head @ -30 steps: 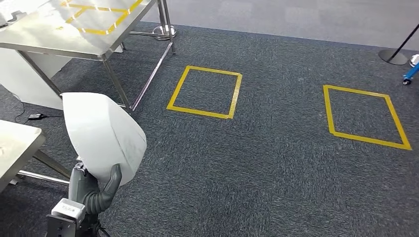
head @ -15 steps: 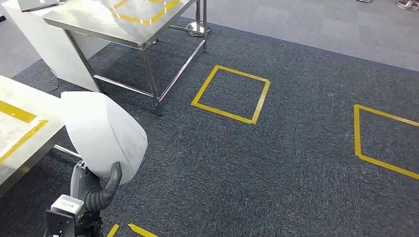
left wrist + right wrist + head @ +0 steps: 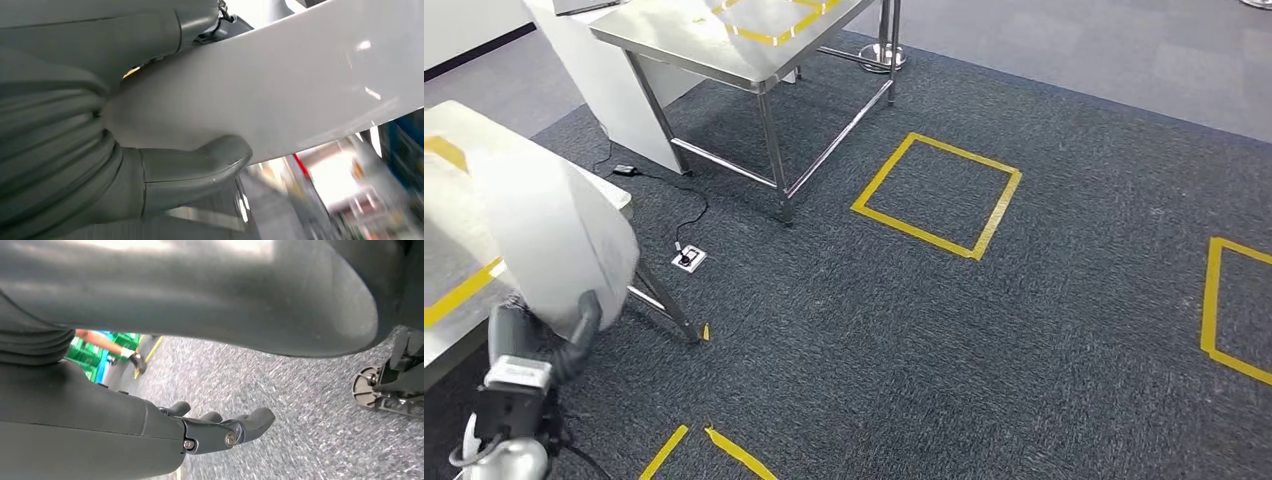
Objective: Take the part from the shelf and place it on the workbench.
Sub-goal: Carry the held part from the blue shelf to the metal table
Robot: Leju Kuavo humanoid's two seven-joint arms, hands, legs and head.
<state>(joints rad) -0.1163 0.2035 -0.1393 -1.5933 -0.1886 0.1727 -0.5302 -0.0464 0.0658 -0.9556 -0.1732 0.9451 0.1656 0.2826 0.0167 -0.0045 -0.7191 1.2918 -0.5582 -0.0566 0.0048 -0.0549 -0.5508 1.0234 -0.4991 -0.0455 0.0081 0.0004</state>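
The part (image 3: 554, 240) is a large white curved shell, and my left hand (image 3: 544, 345) grips its lower edge at the lower left of the head view. It stands upright in front of the near steel workbench (image 3: 449, 265), which has yellow tape on its top. Up close, the grey thumb (image 3: 195, 170) presses against the glossy white part (image 3: 300, 85). My right hand (image 3: 220, 427) hangs over the carpet, holding nothing, its dark fingers apart.
A second steel table (image 3: 724, 45) with yellow tape stands at the back left on thin legs. A cable and a floor socket (image 3: 687, 258) lie between the tables. Yellow tape squares (image 3: 936, 195) mark the dark carpet, with one more at the right edge (image 3: 1229, 320).
The camera has turned left, so the tables and tape squares slid right. The near workbench now fills more of the left side. The left hand still grips the part, now further left in the picture.
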